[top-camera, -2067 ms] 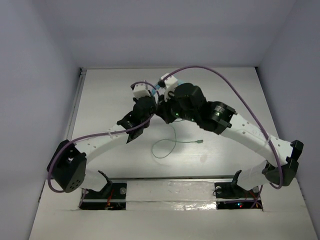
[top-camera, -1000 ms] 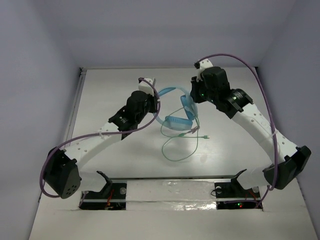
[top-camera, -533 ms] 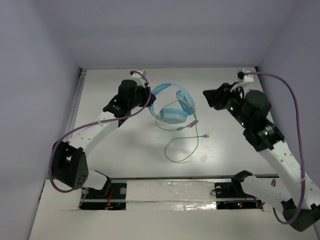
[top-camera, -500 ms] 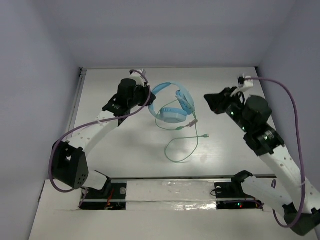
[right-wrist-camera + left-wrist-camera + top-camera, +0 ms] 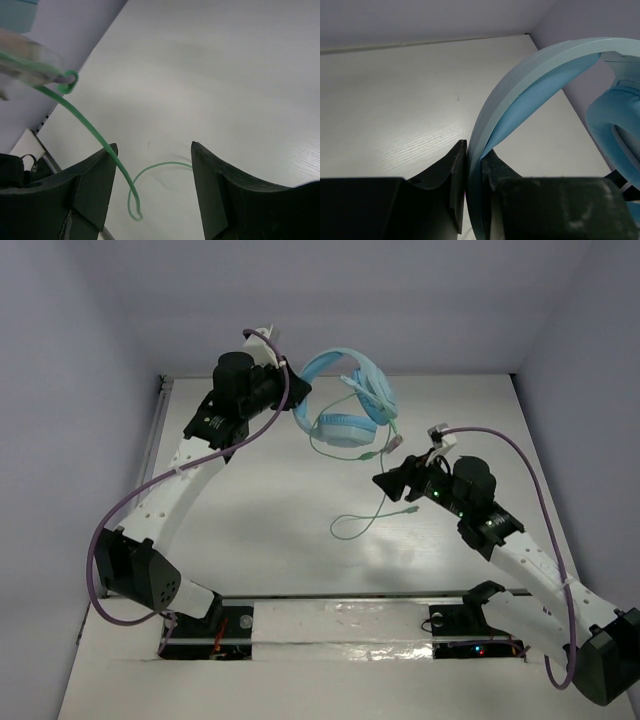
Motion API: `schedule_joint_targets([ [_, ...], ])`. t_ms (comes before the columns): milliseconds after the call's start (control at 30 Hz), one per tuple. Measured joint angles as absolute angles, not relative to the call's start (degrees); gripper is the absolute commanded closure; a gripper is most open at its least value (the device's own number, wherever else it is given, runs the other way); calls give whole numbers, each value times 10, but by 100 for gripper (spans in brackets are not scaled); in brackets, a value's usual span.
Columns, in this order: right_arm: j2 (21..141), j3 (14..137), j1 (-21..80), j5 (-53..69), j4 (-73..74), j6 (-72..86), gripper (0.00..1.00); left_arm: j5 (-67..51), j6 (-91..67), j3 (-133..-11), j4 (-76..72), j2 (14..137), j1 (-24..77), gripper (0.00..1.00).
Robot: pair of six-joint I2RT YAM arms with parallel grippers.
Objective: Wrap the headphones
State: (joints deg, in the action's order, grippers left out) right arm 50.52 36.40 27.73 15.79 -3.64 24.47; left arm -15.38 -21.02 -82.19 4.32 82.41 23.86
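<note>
From above, the left gripper (image 5: pixel 287 390) is clamped on the headband (image 5: pixel 330 358) of the headphones (image 5: pixel 345 427) and holds them up over the far middle of the table (image 5: pixel 250 520). Their green cable (image 5: pixel 372 520) hangs to a loop lying near the right gripper (image 5: pixel 385 480), whose jaws are spread. The left wrist view shows both fingers (image 5: pixel 454 175) pressed tight against the pale blue headband, with an ear cup (image 5: pixel 610 120) at the right edge. The right wrist view shows wide-apart jaws with the cable passing just beside the left one, nothing pinched.

White arm links (image 5: pixel 182 483), black joints (image 5: pixel 135 575), black left hand (image 5: pixel 472 148), black right hand (image 5: pixel 152 145), purple cables (image 5: pixel 475 429), green lights (image 5: pixel 437 494).
</note>
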Motion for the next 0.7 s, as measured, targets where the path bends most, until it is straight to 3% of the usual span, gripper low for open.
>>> schedule_joint_targets([
  [133,511,347,277,178,-82,249,39,-163,-206,-830,60,824,235,100],
  [267,543,349,277,194,-101,249,59,-167,-204,-830,79,825,231,100],
  [300,549,349,277,199,-104,250,66,-168,-204,-830,81,825,231,100],
  [333,553,350,277,204,-106,250,81,-169,-204,-830,81,825,231,100],
  [400,553,351,277,216,-109,252,89,-171,-205,-828,80,825,231,100],
  [433,551,352,277,222,-110,253,97,-172,-205,-825,78,825,231,100],
  [700,482,378,277,220,-61,248,100,-155,-207,-797,80,824,232,100],
])
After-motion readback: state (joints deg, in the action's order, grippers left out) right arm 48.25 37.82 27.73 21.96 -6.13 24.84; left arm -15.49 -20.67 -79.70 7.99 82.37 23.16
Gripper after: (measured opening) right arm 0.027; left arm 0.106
